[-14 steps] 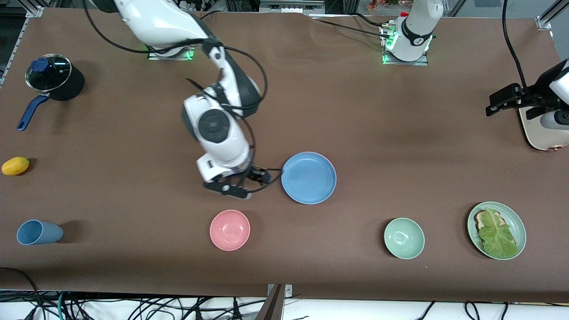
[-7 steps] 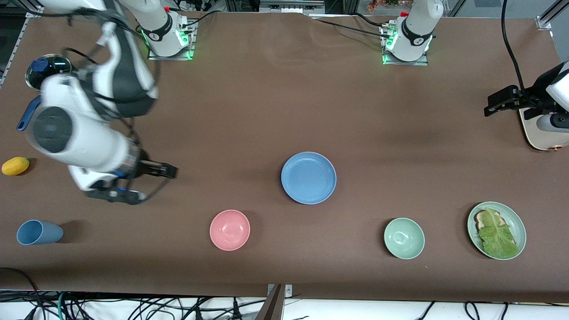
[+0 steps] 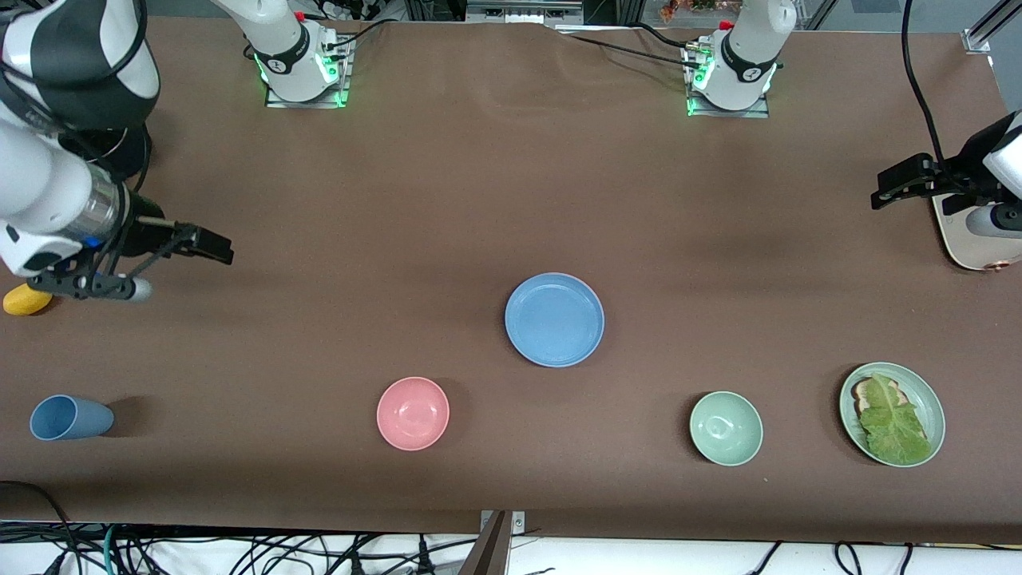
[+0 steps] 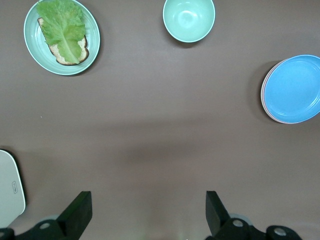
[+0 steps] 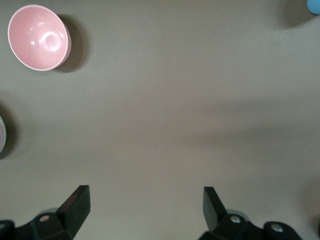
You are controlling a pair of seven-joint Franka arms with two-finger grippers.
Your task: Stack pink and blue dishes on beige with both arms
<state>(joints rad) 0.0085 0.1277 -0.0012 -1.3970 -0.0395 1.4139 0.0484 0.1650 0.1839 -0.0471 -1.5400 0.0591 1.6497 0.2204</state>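
Note:
The blue plate point(image 3: 554, 319) lies flat at the middle of the table, on top of a stack. In the left wrist view a thin pink rim shows under the blue plate point(image 4: 294, 88). The beige plate shows as a pale rim at the bottom of the stack. My right gripper point(image 3: 217, 248) hangs open and empty over the table at the right arm's end, well away from the stack; its wrist view shows the open right gripper point(image 5: 145, 201) over bare cloth. My left gripper point(image 3: 885, 188) waits open at the left arm's end, and the left gripper point(image 4: 148, 206) holds nothing.
A pink bowl point(image 3: 413, 413), a pale green bowl point(image 3: 726, 428) and a pale green plate point(image 3: 926, 395) with lettuce on toast stand nearer the camera. A blue cup point(image 3: 68, 418) and a yellow fruit point(image 3: 22, 302) lie at the right arm's end. A cream slab point(image 3: 966, 239) sits beside the left gripper.
The right arm has swung away from beside the blue plate to the right arm's end of the table, its gripper empty. The left arm has barely moved. The plates stayed put.

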